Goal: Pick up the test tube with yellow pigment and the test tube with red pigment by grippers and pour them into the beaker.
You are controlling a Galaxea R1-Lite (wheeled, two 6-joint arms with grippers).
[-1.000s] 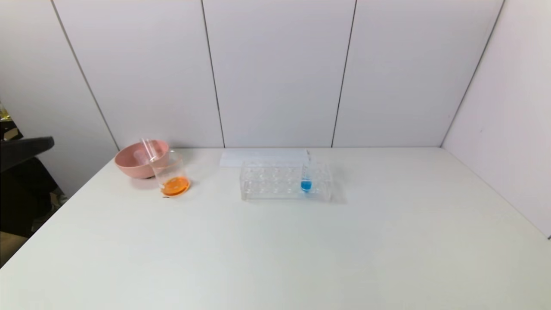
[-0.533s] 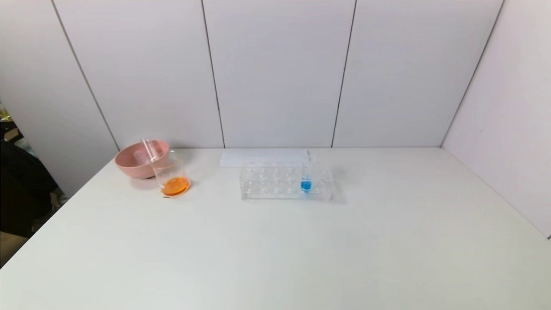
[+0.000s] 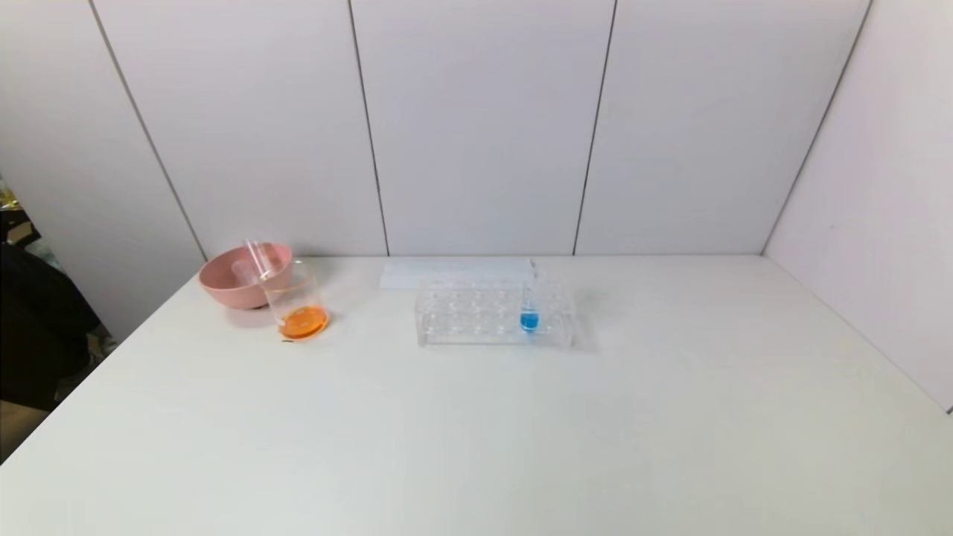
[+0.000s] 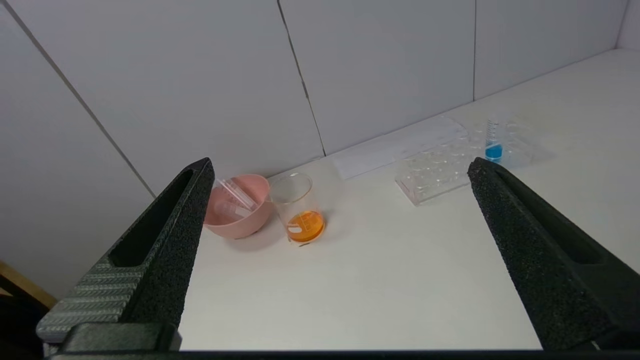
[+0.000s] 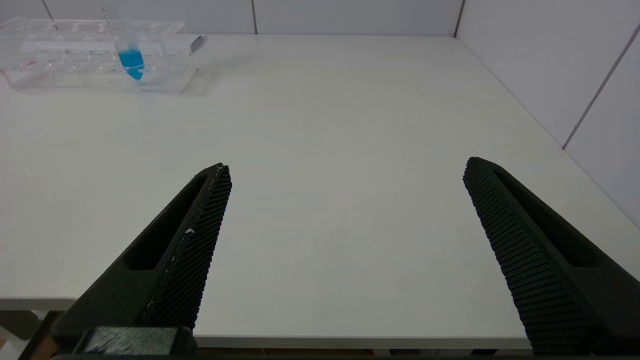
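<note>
The beaker [image 3: 299,304] stands at the back left of the table with orange liquid in its bottom; the left wrist view shows the beaker [image 4: 299,214] too. No tube holding yellow or red pigment is in view. Two clear, empty-looking tubes [image 3: 257,259] lean in the pink bowl [image 3: 223,286] right behind the beaker. My left gripper [image 4: 341,167] is open and empty, held back at the table's near edge and facing the beaker. The right gripper [image 5: 347,165] is open and empty too, at the near edge on the right. Neither gripper shows in the head view.
A clear tube rack [image 3: 476,316] stands mid-table at the back with one blue-liquid tube [image 3: 529,316] upright in it. A white sheet [image 3: 447,272] lies behind the rack. Wall panels close the back and right sides.
A dark part of the left arm at the head view's left edge one second ago has drawn out of sight. Nothing on the table has moved.
</note>
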